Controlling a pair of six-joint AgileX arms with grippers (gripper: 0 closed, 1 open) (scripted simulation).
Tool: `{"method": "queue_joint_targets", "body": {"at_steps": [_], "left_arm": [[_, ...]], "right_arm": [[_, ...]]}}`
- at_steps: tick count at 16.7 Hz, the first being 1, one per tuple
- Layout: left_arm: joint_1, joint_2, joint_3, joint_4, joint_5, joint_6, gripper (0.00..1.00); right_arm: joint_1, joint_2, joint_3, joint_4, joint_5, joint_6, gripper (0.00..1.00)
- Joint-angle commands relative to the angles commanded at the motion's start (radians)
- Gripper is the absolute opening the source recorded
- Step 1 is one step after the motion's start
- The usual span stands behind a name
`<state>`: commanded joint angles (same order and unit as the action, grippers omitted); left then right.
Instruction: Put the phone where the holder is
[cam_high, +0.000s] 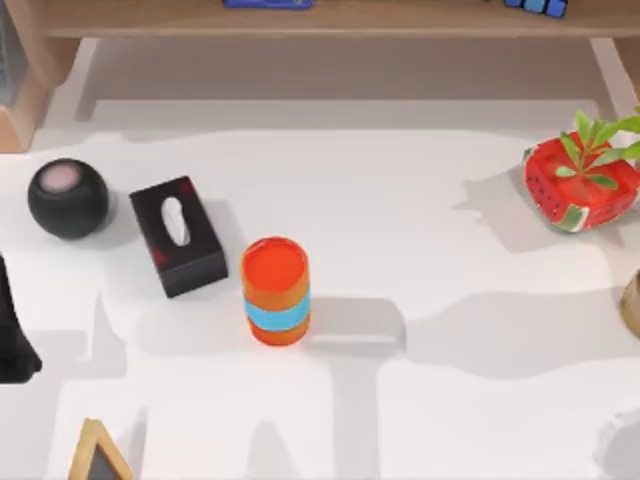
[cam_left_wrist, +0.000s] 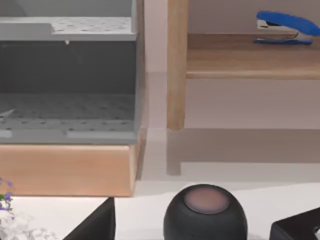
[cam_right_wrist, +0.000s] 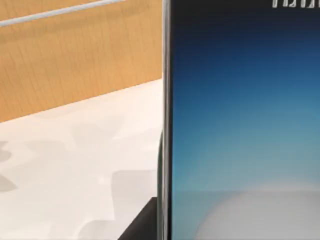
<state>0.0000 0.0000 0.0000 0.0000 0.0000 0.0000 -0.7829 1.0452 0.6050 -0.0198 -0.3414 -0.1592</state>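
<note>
From above, my left arm (cam_high: 12, 335) sits at the nine o'clock edge of the surface (cam_high: 400, 250); I cannot tell how its pincer stands. At ten o'clock a black ball (cam_high: 67, 198) rests near that edge, and just beside it toward the middle lies a black tissue box (cam_high: 178, 235), skewed. An orange cup with a blue band (cam_high: 275, 290) stands a little left of centre, apart from the box. A wooden triangle (cam_high: 98, 455) pokes in at seven o'clock. From the cup rightward the surface lies open through the centre and along the six o'clock edge. At two o'clock a red watermelon-patterned pot with green leaves (cam_high: 582, 180) sits near the right edge, and a brown thing (cam_high: 631, 303) peeks in at three o'clock. A wooden shelf (cam_high: 320, 20) runs along twelve o'clock.

The left wrist view looks past the ball at a grey bin (cam_left_wrist: 67, 80) on a wooden base, with a blue stapler (cam_left_wrist: 285, 27) on the shelf.

The right wrist view has the phone (cam_right_wrist: 245, 125) upright and very close, its pale rim vertical, above the white surface with a wooden panel (cam_right_wrist: 75, 60) behind. I cannot tell the right pincer's state.
</note>
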Motion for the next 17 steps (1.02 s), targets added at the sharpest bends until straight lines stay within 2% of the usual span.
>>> {"method": "queue_joint_targets", "body": {"at_steps": [8, 17], "left_arm": [[0.000, 0.000, 0.000, 0.000, 0.000, 0.000, 1.00], [0.000, 0.000, 0.000, 0.000, 0.000, 0.000, 1.00]], "right_arm": [[0.018, 0.003, -0.013, 0.010, -0.002, 0.006, 0.00], [0.061, 0.202, 0.026, 0.190, 0.057, 0.038, 0.00]]}}
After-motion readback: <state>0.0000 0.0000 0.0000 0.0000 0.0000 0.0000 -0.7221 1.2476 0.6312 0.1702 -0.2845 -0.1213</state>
